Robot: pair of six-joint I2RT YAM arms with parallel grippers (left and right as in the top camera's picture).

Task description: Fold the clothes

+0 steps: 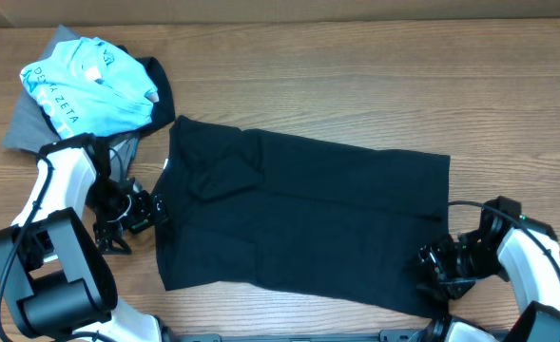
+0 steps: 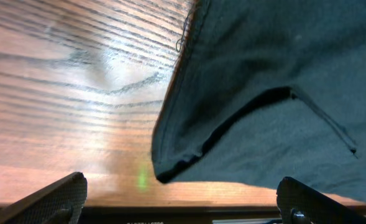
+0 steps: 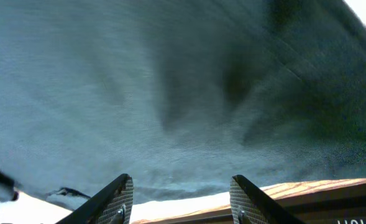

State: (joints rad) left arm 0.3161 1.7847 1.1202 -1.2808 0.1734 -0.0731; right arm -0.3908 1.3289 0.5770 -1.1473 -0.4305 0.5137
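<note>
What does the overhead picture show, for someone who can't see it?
A big black T-shirt lies spread on a wooden table, with the left hand at its left edge and the right hand at its lower right corner. A light blue tee sits bunched on a grey garment.

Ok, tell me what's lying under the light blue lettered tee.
A grey garment pokes out from beneath the light blue lettered tee on its left, and dark fabric shows at its right edge. How far either runs underneath is hidden by the tee.
</note>
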